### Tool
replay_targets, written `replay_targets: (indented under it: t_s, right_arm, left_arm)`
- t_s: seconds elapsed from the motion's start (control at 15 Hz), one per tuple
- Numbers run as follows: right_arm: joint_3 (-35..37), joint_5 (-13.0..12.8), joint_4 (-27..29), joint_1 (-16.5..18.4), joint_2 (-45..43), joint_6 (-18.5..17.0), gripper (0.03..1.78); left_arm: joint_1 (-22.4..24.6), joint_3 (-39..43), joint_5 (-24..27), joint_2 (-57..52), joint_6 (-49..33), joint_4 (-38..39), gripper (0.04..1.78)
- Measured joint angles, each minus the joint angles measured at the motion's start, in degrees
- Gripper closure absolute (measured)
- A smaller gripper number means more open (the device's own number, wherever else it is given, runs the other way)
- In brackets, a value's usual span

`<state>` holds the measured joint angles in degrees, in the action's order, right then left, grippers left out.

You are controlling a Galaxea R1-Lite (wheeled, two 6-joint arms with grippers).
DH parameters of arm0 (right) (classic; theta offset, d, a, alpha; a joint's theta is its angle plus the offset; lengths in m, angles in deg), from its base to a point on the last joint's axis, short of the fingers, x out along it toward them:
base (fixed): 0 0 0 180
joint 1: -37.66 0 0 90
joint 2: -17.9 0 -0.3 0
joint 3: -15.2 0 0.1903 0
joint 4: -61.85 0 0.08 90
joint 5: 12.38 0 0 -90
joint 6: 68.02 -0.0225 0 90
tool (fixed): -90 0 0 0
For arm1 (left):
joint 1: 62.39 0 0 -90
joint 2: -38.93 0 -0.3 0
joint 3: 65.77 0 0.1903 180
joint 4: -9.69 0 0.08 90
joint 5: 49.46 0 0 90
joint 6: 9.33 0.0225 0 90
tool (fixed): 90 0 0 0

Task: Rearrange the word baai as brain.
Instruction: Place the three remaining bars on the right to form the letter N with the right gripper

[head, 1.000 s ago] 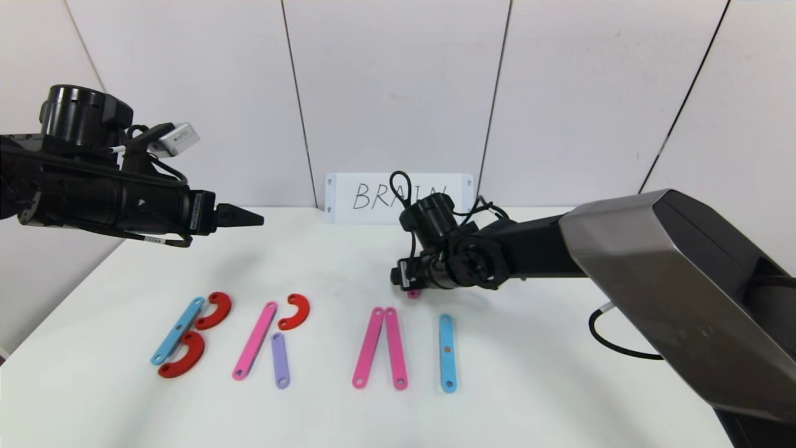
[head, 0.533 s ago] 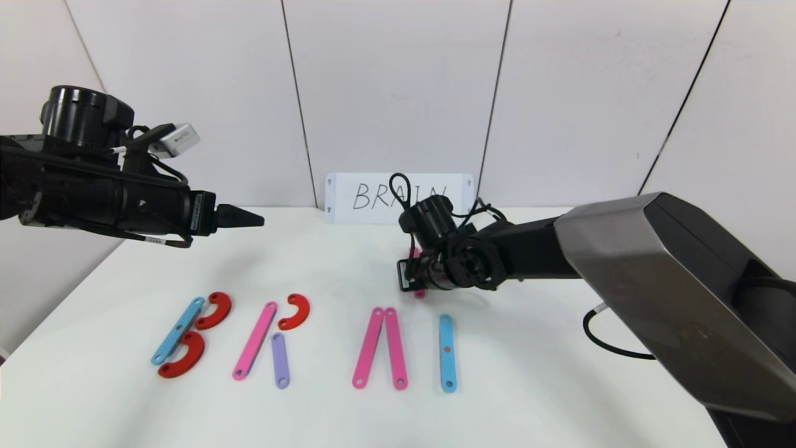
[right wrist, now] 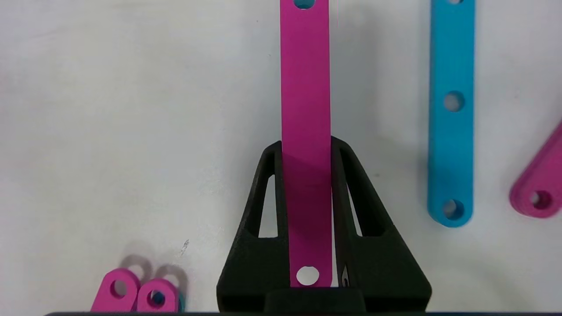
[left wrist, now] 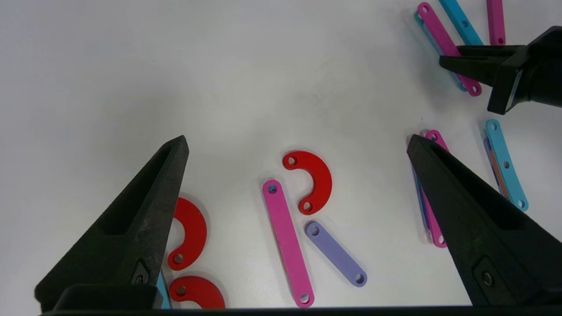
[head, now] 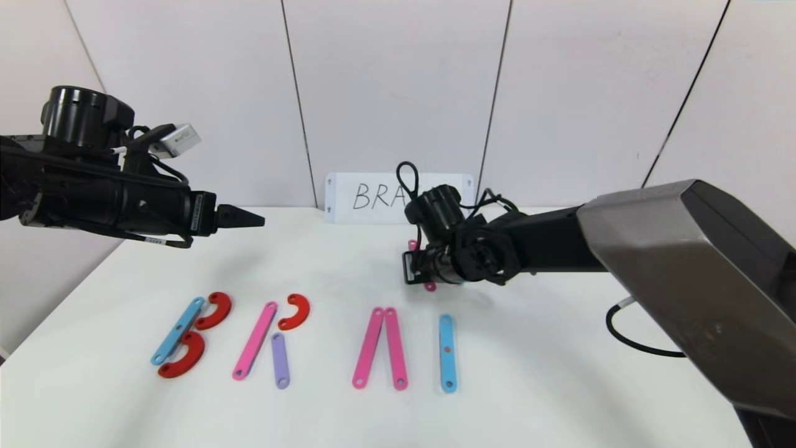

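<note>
Right hand (right wrist: 306, 149) grips pink bar (right wrist: 305, 87), top end cut off.

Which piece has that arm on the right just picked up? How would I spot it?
Find the white card reading BRAIN at the table's back edge. Just in front of it, the right gripper is shut on a long pink bar. Unlike the other pink bars lying flat in the letter row, it is clamped between black fingers.

Flat holed plastic pieces lie on a plain white surface (head: 535, 386): two red C-curves (head: 214, 310) beside a sky-blue bar (head: 178, 330), a pink bar (head: 255, 340), a lilac short bar (head: 280, 360). The black right end effector (right wrist: 306, 175) holds a magenta bar (right wrist: 305, 101).
</note>
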<state>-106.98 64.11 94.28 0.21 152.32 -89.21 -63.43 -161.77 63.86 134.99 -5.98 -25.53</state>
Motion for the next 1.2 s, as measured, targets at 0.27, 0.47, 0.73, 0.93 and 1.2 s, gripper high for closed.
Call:
replay_targets:
  t_s: [0.27,0.47,0.73,0.93,1.2]
  right_arm:
    - [8.8,-0.3,-0.3,0.1,-8.9,-0.1,1.51]
    - [20.0,-1.5,-0.5,0.0,-17.7,-1.9,1.51]
    - [34.5,-5.0,-2.6,-1.6,-25.6,-9.5,1.51]
    - [42.6,-5.3,-9.8,-2.2,-27.1,-10.6,1.51]
    - [46.0,-5.1,-11.8,-2.2,-26.0,-10.9,1.51]
  left_arm:
    - [0.0,0.0,0.0,0.0,0.0,0.0,0.08]
    - [0.0,0.0,0.0,-0.1,0.0,0.0,0.08]
    - [0.0,0.0,0.1,-0.1,0.0,-0.1,0.08]
    - [-0.1,0.0,0.1,-0.2,0.0,-0.1,0.08]
    - [-0.1,0.0,0.2,-0.2,0.0,-0.1,0.08]
